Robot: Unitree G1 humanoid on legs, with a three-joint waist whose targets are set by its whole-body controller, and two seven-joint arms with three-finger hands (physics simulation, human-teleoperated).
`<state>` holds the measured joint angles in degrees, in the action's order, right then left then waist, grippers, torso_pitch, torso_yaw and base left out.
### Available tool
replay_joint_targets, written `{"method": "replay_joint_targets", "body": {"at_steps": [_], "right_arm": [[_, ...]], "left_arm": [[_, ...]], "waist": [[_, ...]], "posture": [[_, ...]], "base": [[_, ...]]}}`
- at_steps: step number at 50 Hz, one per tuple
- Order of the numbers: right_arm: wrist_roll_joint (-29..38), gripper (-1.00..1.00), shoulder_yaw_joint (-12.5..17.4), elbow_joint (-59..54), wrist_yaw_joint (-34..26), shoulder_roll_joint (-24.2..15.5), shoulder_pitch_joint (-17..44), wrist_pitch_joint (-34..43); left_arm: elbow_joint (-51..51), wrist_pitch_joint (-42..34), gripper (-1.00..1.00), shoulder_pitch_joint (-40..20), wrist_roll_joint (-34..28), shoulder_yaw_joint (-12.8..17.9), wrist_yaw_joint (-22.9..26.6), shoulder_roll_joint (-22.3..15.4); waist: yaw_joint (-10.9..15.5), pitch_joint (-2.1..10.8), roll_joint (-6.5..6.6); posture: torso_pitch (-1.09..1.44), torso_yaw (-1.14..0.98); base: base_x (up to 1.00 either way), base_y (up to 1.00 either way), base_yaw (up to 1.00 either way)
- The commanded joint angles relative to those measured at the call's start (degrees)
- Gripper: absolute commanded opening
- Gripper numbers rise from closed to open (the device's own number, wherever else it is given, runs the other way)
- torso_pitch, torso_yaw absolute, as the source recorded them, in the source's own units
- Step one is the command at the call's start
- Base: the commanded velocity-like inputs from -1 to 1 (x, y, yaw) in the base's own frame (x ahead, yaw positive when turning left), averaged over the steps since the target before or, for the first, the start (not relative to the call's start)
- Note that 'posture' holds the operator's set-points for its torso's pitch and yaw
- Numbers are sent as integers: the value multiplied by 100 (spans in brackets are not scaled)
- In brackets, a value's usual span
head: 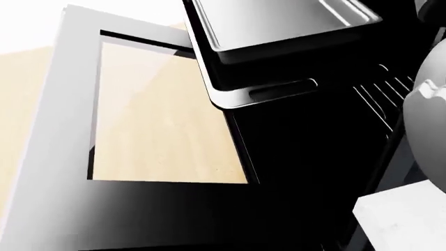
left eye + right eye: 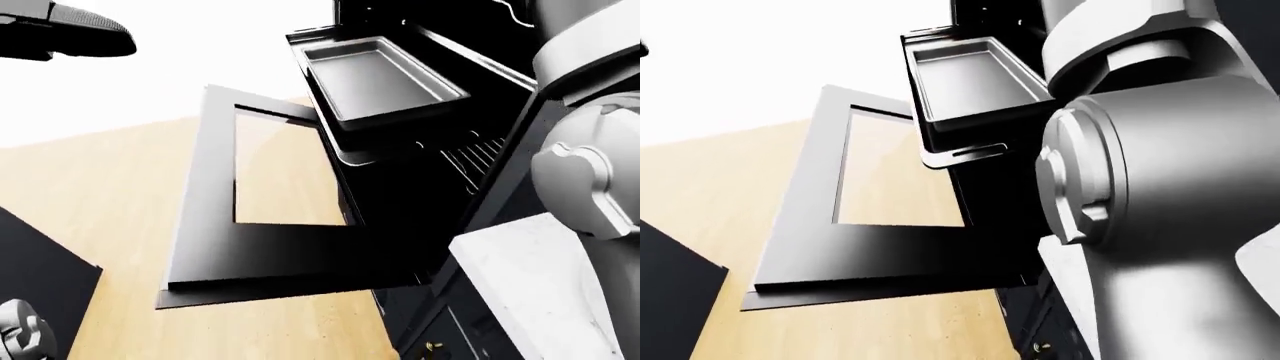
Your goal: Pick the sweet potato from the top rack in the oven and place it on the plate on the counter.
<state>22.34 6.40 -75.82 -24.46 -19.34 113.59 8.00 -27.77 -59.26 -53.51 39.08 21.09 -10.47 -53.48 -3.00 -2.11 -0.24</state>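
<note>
1. The sweet potato does not show in any view, so where it lies cannot be told; the plate is out of sight too.
2. The oven (image 2: 420, 172) stands open at upper centre of the left-eye view, its cavity dark.
3. A grey baking tray (image 2: 380, 75) sits on the pulled-out top rack (image 1: 278, 91), at the top of each view; its visible floor is bare, and its far end is cut by the frame edge in the head view.
4. Lower rack wires (image 2: 475, 154) show to the right of the tray in the left-eye view, partly behind the robot's right arm (image 2: 1160, 195).
5. That arm fills the right half of the right-eye view and hides most of the oven's interior there.
6. The oven door (image 2: 270, 225) hangs open at centre left, wooden floor (image 2: 100, 195) seen through its glass.
7. A white marbled countertop (image 2: 530, 292) corner sits lower right in the left-eye view.
8. Neither hand's fingers show; whether they are apart or together cannot be told.
</note>
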Motion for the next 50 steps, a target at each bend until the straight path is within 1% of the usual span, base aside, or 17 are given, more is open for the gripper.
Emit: {"method": "replay_joint_targets", "body": {"at_steps": [1, 6, 9, 13, 15, 16, 18, 21, 22, 29, 33, 35, 36, 37, 39, 44, 50], "right_arm": [[-17, -100, -35, 322, 4, -21, 283, -230], [-77, -100, -20, 339, -67, 1, 329, -234], [-123, -100, 0, 345, -108, 19, 351, -169], [-96, -100, -45, 359, -133, 2, 365, -214], [-112, -100, -33, 356, -130, -3, 358, -205], [-108, -100, -36, 356, -125, -7, 351, -204], [-98, -100, -45, 359, -147, -17, 348, -209], [-83, -100, -76, 396, -232, -28, 288, -282], [-111, -100, -48, 403, -210, -16, 272, -266], [-161, -100, -94, 568, -360, 13, 109, -146], [-139, -100, -136, 662, -367, -21, 86, -28], [-176, -100, -131, 741, -439, -23, 51, -41], [-186, -100, -129, 761, -451, -25, 69, 9], [-193, -100, -135, 784, -471, -22, 86, 35], [-204, -100, -144, 821, -488, -7, 97, 57], [-294, -100, -154, 952, -549, 28, 45, 49], [-361, -100, -155, 1034, -610, 26, -59, 64]], "left_arm": [[-21, 166, 100, -123, -174, 219, -79, -112], [-39, 132, 100, -113, -175, 268, -57, -122], [-33, 140, 100, -115, -178, 281, -48, -133], [-49, 123, 100, -103, -153, 315, -49, -148], [-39, 168, 100, -68, -174, 301, -45, -127], [-30, 175, 100, -86, -177, 281, -46, -124], [2, 164, 100, -156, -179, 250, -44, -144], [-1, 181, 100, -135, -208, 230, -43, -118], [10, 182, 100, -141, -208, 240, -41, -107], [76, 175, 100, -239, -313, 135, -29, -48], [45, 136, 100, -242, -362, 150, 4, -24], [36, 136, 100, -220, -398, 140, 14, 5], [35, 124, 100, -228, -403, 147, 17, 16], [33, 131, 100, -228, -424, 142, 28, 14], [11, 109, 100, -226, -437, 153, 37, 33], [-40, 87, 100, -165, -464, 197, 65, 75], [-87, 86, 100, -78, -492, 275, 89, 105]], "waist": [[54, 237, 12], [113, 135, 16], [154, 28, 148], [101, -42, 459], [63, 54, 802], [181, -32, 592], [94, 173, 663], [98, 198, 534], [110, -63, 544], [152, -392, 335], [239, -476, 28], [325, -446, -324], [275, -599, -266], [232, -500, -146], [306, -198, -198], [315, -29, -23], [228, -102, 271]], "posture": [[0, 0], [0, 0], [0, 0], [0, 0], [0, 0], [0, 0], [0, 0], [0, 0], [0, 0], [0, 0], [0, 0], [0, 0], [0, 0], [0, 0], [0, 0], [0, 0], [0, 0]], "base": [[-58, 26, 0], [-57, 26, 0], [-57, 25, 0], [-57, 30, 0], [-46, 32, 0], [-45, 32, 0], [-45, 32, 0], [-31, 23, 0], [0, 0, 0], [0, 0, 0], [0, 0, 0], [0, 0, 0], [0, 0, 0], [0, 0, 0], [0, 0, 0], [0, 7, 0], [0, 24, 0]]}}
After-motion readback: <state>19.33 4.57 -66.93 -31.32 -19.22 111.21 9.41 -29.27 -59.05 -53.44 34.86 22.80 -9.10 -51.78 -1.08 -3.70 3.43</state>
